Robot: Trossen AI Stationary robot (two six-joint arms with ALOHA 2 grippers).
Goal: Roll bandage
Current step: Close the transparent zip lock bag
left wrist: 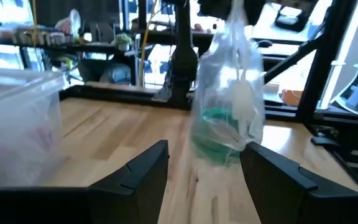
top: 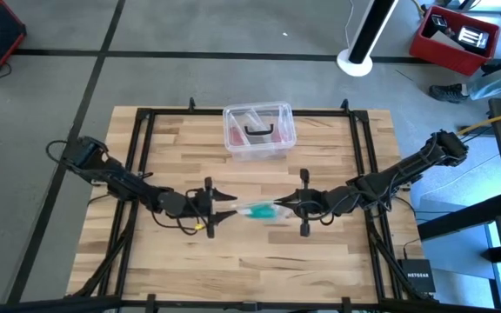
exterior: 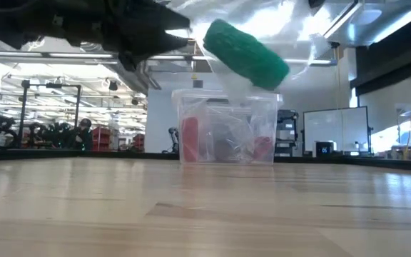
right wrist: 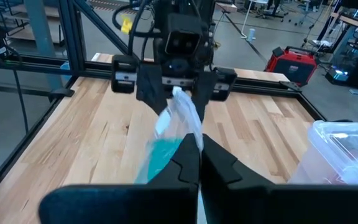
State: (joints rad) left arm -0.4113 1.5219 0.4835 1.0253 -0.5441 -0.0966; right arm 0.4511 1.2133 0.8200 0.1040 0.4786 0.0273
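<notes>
Tabletop: pale wooden butcher-block tabletop (top: 250, 261) inside a black metal frame; wide bare wood lies in front of the arms and to both sides.
Left arm: dark jointed arm reaching in from the left edge toward the middle.
Right arm: dark jointed arm reaching in from the right edge, facing the left one.
Box: clear plastic box with pinkish contents (top: 259, 130) stands near the far edge, well apart from both arms.
Left gripper (top: 224, 209): fingers (left wrist: 143, 175) stand part open, one on each side of the bag's lower end; whether they touch it, I cannot tell.
Right gripper (top: 287, 207): fingers (right wrist: 185, 163) pressed together, pinching the edge of the clear plastic bag (right wrist: 180, 117).
Bandage: teal-green soft fabric bandage (top: 261, 210), a compact roll inside the bag, hangs above the tabletop between the two grippers; in the low view it tilts, clear of the wood.
</notes>
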